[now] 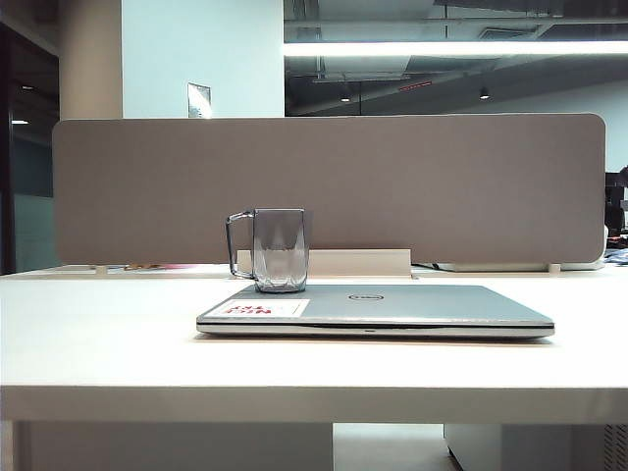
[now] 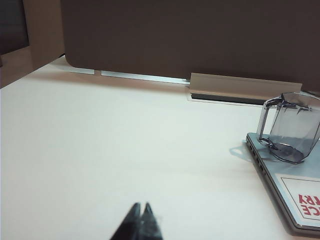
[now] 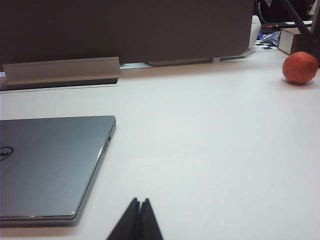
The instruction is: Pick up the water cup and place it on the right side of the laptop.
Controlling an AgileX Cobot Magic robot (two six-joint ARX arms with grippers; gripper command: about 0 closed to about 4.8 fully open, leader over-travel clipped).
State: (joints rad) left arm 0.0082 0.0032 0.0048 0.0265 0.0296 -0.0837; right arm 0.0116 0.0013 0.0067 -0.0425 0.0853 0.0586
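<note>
On the closed laptop (image 1: pixel 392 306) I see the water cup (image 1: pixel 279 250) standing upright. Left gripper (image 2: pixel 140 209) and right gripper (image 3: pixel 139 204) hover low over the desk (image 1: pixel 98 334), jaws pinched together, empty.

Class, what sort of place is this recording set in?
Probably an open-plan office: a white desk backed by a grey divider screen, a closed laptop with a water cup on it, exposed ceiling strip lighting.

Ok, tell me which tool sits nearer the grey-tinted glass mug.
Left. The left tool, shut, hangs over bare table beside the laptop end bearing the grey-tinted glass mug; the right tool, shut, sits off the opposite end.
</note>
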